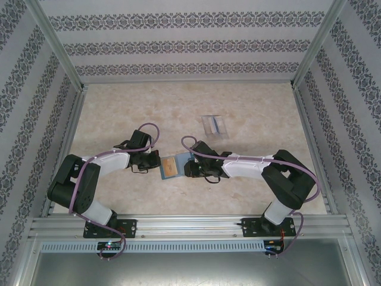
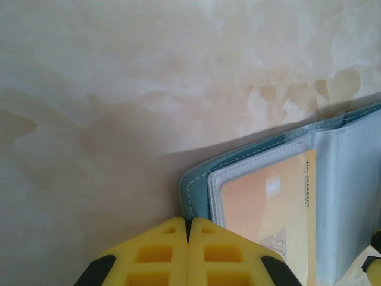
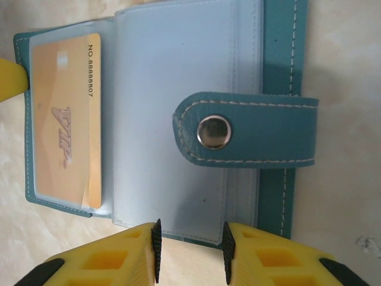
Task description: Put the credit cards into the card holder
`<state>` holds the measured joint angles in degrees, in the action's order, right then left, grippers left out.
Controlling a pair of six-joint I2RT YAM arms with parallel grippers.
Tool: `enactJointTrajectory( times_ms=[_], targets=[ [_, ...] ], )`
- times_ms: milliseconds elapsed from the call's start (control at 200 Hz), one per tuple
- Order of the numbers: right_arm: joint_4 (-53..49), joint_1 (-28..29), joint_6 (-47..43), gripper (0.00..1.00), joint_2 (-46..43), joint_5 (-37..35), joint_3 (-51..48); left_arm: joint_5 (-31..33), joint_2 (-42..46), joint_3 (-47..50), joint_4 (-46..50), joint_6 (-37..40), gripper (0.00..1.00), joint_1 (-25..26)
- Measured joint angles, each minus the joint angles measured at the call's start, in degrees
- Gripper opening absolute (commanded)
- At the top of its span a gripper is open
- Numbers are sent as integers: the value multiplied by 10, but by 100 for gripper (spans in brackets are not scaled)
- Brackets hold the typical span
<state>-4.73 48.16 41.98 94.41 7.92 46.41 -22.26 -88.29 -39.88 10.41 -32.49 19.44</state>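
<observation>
The teal card holder (image 1: pixel 171 166) lies open on the table between my two grippers. Its strap with a metal snap (image 3: pixel 250 137) is folded over the pale clear sleeves. An orange VIP card (image 3: pixel 65 119) sits inside one sleeve, and this card (image 2: pixel 262 202) also appears in the left wrist view. My left gripper (image 2: pixel 189 226) is shut, pinching the teal cover's corner (image 2: pixel 196 179). My right gripper (image 3: pixel 191 250) is open at the opposite edge, with the sleeve's rim just between its fingertips. More cards, bluish, rest in a clear plastic stand (image 1: pixel 214 126) farther back.
Patterned walls and metal frame rails (image 1: pixel 65 65) enclose the beige marbled table (image 1: pixel 119 113). The clear stand stands behind and to the right of the wallet. Both arms bend inward near the table's front half.
</observation>
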Motion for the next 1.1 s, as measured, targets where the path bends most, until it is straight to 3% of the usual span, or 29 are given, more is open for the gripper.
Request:
enactJointTrajectory(
  times_ms=[630,964,1099],
  targets=[
    [28,0,-2,39,15,8,10,0,5,0,8,0,6,0],
    [160,-4,51,39,29,92,-5,0,5,0,8,0,6,0],
    [195,-4,71,39,40,117,-8,-2,7,0,8,-1,11,0]
  ],
)
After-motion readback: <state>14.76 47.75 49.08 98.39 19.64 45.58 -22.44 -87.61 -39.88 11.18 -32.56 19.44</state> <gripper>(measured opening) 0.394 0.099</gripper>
